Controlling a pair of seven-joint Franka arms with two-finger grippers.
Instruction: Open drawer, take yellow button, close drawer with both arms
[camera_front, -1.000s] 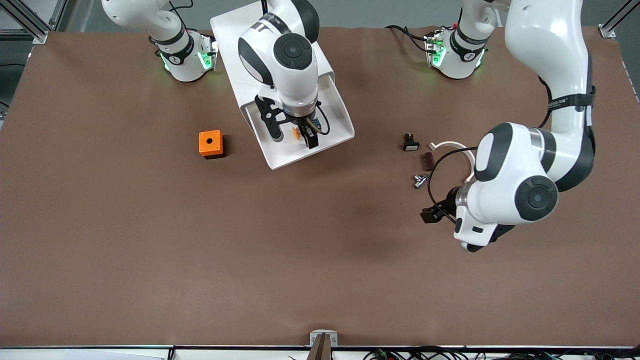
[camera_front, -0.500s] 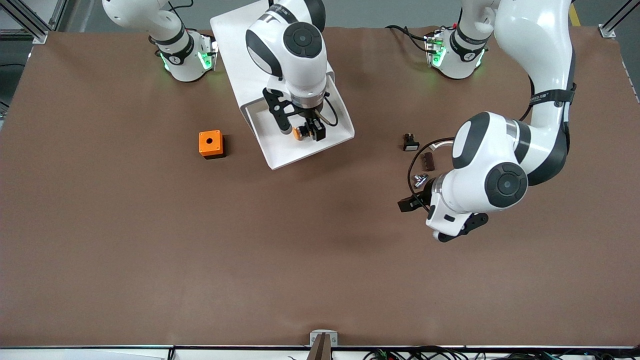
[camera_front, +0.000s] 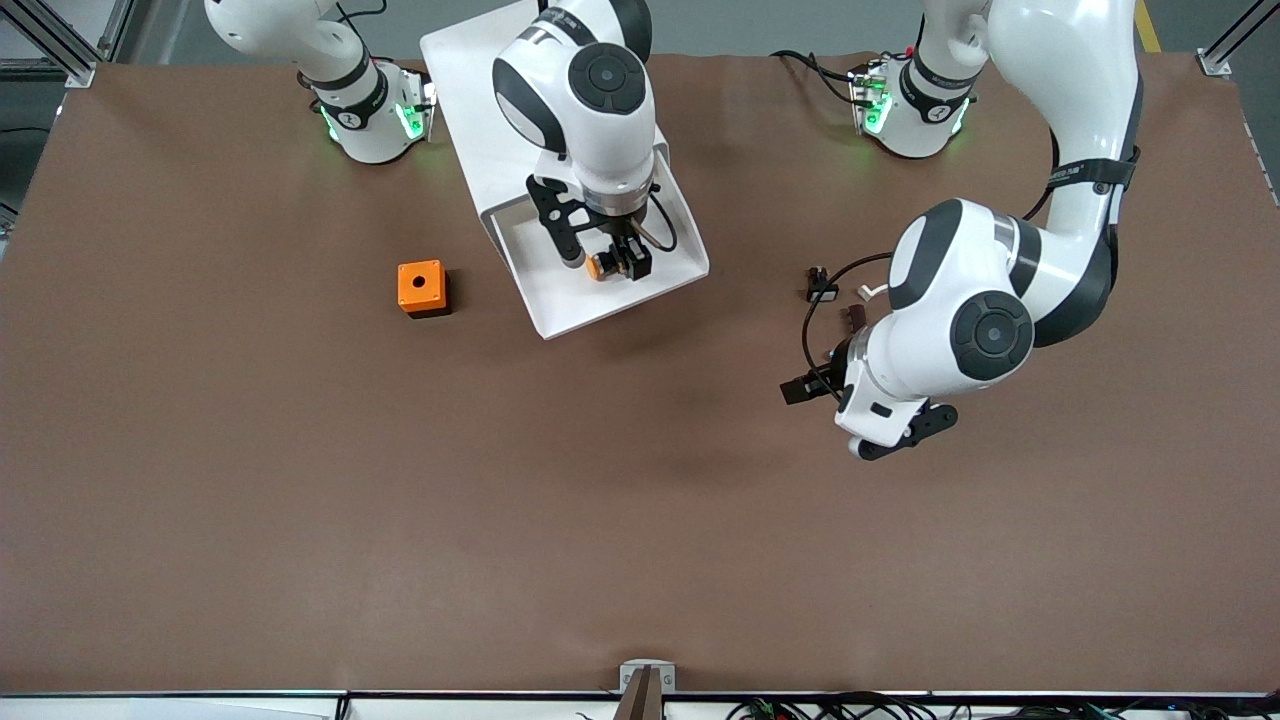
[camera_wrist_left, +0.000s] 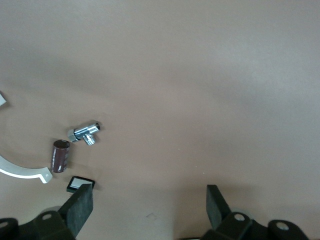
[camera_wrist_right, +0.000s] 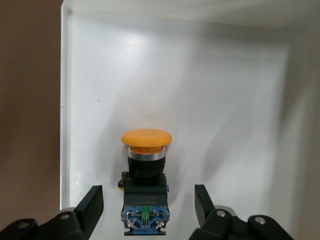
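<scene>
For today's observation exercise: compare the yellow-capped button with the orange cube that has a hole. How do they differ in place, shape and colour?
The button lies in the open white drawer, between the right gripper's open fingers; the orange cube sits on the brown table, toward the right arm's end. The button has a round domed cap on a dark body; the cube is boxy with a hole in its top. Both show orange-yellow.

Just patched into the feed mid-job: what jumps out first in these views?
The yellow-capped button grabs the eye, sitting in the open white drawer between the spread fingers of the right end effector. Next, the left end effector hangs open over bare table near a small clutter of parts toward the left arm's end, and an orange cube sits beside the drawer.
</scene>
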